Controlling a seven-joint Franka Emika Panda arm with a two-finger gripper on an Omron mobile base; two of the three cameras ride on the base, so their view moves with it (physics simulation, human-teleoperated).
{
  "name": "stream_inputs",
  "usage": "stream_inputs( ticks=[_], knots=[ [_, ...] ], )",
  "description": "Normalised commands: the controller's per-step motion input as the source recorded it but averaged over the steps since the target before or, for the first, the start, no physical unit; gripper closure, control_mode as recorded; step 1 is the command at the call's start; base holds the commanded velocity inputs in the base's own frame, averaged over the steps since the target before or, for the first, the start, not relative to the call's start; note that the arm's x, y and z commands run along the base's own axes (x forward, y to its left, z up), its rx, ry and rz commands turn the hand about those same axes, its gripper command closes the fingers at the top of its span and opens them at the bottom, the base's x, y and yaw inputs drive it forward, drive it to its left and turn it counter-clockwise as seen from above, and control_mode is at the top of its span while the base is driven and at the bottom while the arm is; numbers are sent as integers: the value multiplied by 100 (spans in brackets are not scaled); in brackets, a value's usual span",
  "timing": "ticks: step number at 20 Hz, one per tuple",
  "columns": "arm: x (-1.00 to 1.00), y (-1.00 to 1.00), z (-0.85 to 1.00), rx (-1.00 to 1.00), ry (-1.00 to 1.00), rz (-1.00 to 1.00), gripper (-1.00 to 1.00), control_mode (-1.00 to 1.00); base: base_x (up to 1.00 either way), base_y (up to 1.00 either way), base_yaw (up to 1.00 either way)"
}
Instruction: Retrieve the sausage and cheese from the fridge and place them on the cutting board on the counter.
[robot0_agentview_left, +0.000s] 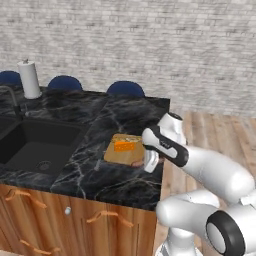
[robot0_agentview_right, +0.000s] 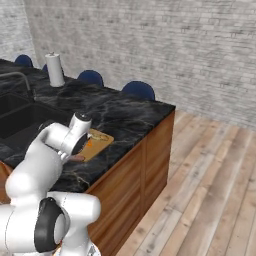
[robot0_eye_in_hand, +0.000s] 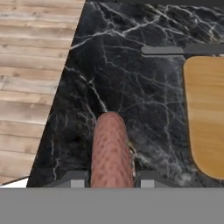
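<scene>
My gripper (robot0_eye_in_hand: 111, 180) is shut on the reddish-brown sausage (robot0_eye_in_hand: 110, 148), which sticks out forward between the two fingertips (robot0_eye_in_hand: 76, 179). It hangs low over the black marble counter (robot0_eye_in_hand: 131, 87), close to the counter's edge and just beside the tan cutting board (robot0_eye_in_hand: 205, 113). From the left base view the gripper (robot0_agentview_left: 146, 165) sits at the board's (robot0_agentview_left: 120, 155) near right corner, with the sausage's end (robot0_agentview_left: 136, 164) showing there. The orange cheese (robot0_agentview_left: 125, 146) lies on the board. The right base view has the sausage (robot0_agentview_right: 76, 158) under the hand, next to the board (robot0_agentview_right: 99, 141). The fridge is out of view.
A dark inset sink (robot0_agentview_left: 37, 145) with a faucet (robot0_agentview_left: 10, 97) lies left of the board. A paper towel roll (robot0_agentview_left: 29, 79) stands at the counter's back. Blue chair backs (robot0_agentview_left: 125, 89) line the far side. Wooden floor (robot0_agentview_right: 200, 190) lies right of the counter's end.
</scene>
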Motion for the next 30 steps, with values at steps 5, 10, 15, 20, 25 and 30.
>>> stream_inputs(
  ticks=[5,10,15,20,25,30],
  knots=[
    [58,-1,-22,1,0,0,100,-100,0,0,0],
    [65,0,-7,0,2,0,100,-100,0,0,0],
    [64,6,-5,0,7,0,100,-100,0,0,0],
    [51,21,-28,0,4,1,100,-100,0,0,0],
    [30,35,-46,0,0,0,100,-100,0,0,0],
    [26,12,-37,0,0,0,100,-100,0,0,0]
  ],
)
